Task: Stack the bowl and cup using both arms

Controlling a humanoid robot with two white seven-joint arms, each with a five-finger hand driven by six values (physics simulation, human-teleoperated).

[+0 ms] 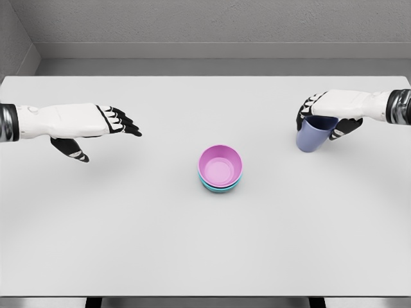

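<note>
A pink bowl (220,165) sits nested in a teal bowl (218,187) at the middle of the white table (128,244). Off to the right, my right hand (324,115) is shut on a blue-purple cup (314,133), gripping it from above at the rim; the cup hangs slightly tilted and seems to be just above the table. My left hand (109,125) hovers at the left, open, with fingers stretched toward the bowls and thumb pointing down, holding nothing.
The table's far edge faces a grey wall (212,25). Its front edge runs along the bottom of the view.
</note>
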